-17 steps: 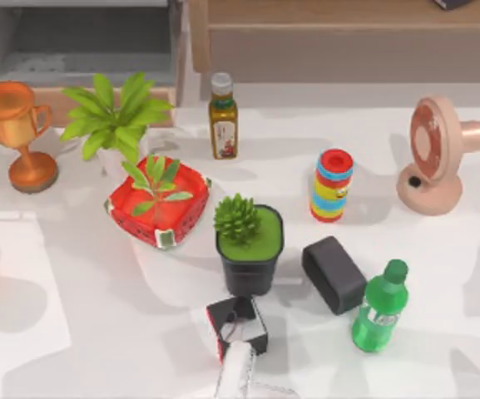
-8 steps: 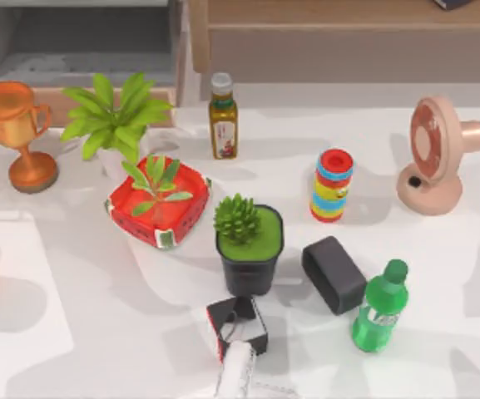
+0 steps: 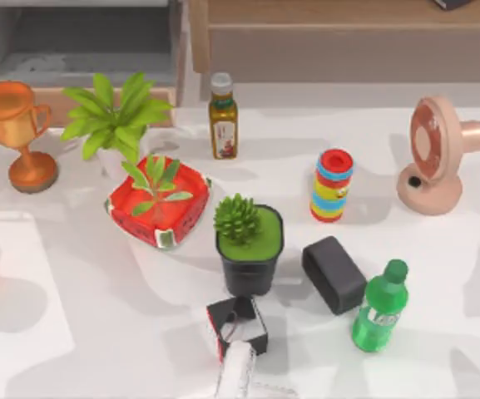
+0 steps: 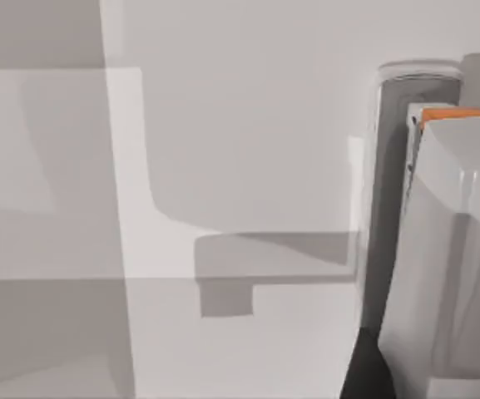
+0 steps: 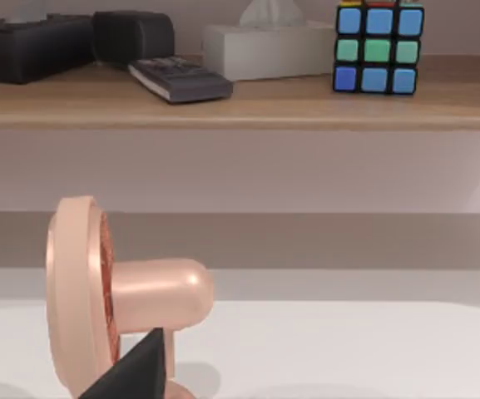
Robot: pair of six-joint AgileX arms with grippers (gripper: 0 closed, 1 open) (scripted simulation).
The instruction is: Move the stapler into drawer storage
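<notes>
Right gripper (image 5: 136,370): parked low over the table, open or closed cannot be told. Just ahead of it, pink fan (image 5: 115,283); beyond that, wooden shelf (image 5: 240,104). Left gripper (image 4: 360,378): above bare white table (image 4: 240,166), grip state unreadable too. Well apart from both, a black-and-red box (image 3: 238,326). Farthest off, drawer storage (image 3: 81,37), standing open, no stapler inside. Looks partly done: reach done, whether the stapler is grasped yet cannot be told, carry and release left to do.
</notes>
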